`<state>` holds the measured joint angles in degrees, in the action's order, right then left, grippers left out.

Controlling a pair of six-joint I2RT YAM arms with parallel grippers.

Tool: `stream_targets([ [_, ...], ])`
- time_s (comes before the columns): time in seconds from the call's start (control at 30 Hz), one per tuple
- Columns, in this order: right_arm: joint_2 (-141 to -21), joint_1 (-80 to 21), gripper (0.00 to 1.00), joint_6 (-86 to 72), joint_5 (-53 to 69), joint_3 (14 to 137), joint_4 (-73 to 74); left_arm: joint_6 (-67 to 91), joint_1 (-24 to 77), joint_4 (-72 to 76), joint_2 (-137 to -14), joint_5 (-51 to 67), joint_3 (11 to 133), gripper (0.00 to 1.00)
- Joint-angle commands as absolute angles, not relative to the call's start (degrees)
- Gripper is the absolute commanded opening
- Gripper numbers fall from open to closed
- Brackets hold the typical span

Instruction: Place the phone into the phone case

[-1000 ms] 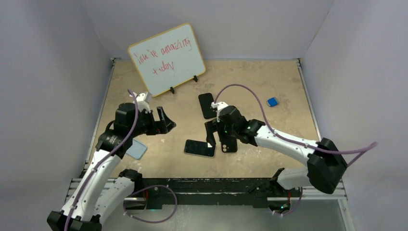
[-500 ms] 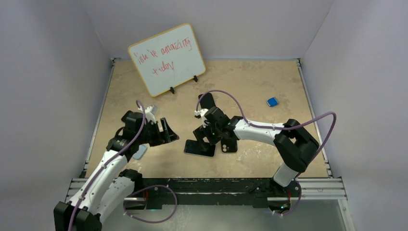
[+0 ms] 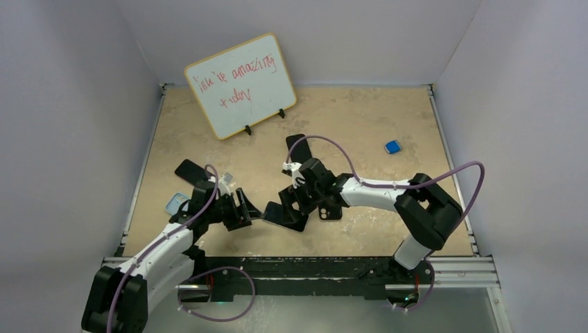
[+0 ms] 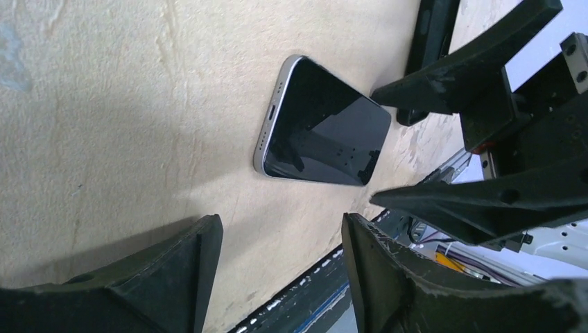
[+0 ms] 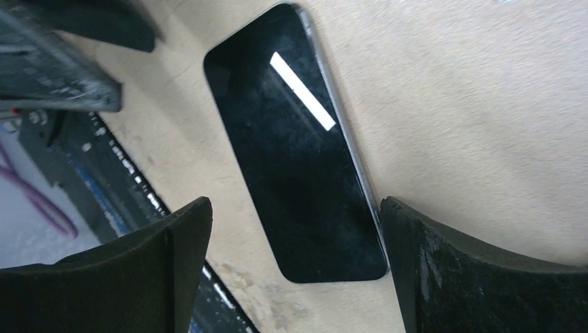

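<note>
1. Beige stone-pattern table [image 3: 360, 118], pale walls on three sides.
2. Black phone case [image 3: 331, 210] lies flat near the centre, partly under the right arm. Can't tell what its inside looks like.
3. Black-screened phone with a silver rim [image 3: 283, 214] is screen up on the bare table just left of the case, not in it.
4. Right claw [image 5: 295, 208] is released, jaws spread on either side of the phone's long edges. One finger is just beside the rim; contact unclear.
5. Left claw [image 4: 281, 232] is released, low, facing the phone's port end, apart from it and holding nothing.
6. Around:
   - whiteboard with red handwriting [image 3: 241, 84] propped at the back left
   - small blue block [image 3: 392, 146] well off to the right
   - black flat slab [image 3: 188, 170] and light blue flat item [image 3: 175, 203] beside the left arm
</note>
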<state>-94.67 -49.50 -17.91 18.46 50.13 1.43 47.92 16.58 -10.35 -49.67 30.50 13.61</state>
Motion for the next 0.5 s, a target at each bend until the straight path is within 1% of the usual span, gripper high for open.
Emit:
stream_targets([
  [0.0, -92.1, -49.7, 0.90, -22.9, 27.1, 46.4, -2.8, 51.9, 16.7, 1.4, -51.9, 32.4, 10.2, 0.65],
  [0.13, -90.3, -49.7, 0.88, -28.9, 30.1, 42.5, -6.3, 53.4, 16.9, 6.6, -56.6, 34.2, 8.8, 0.64],
  [0.23, -89.2, -49.7, 0.86, -35.3, 30.4, 39.3, -12.2, 54.7, 17.1, 10.2, -58.4, 34.3, 8.0, 0.64],
  [0.33, -89.4, -49.6, 0.85, -41.3, 27.4, 37.0, -17.7, 55.0, 17.3, 12.7, -59.8, 34.1, 7.6, 0.61],
  [0.47, -91.4, -49.7, 0.84, -50.1, 25.5, 33.9, -26.7, 54.2, 17.5, 12.7, -61.4, 33.5, 7.3, 0.60],
])
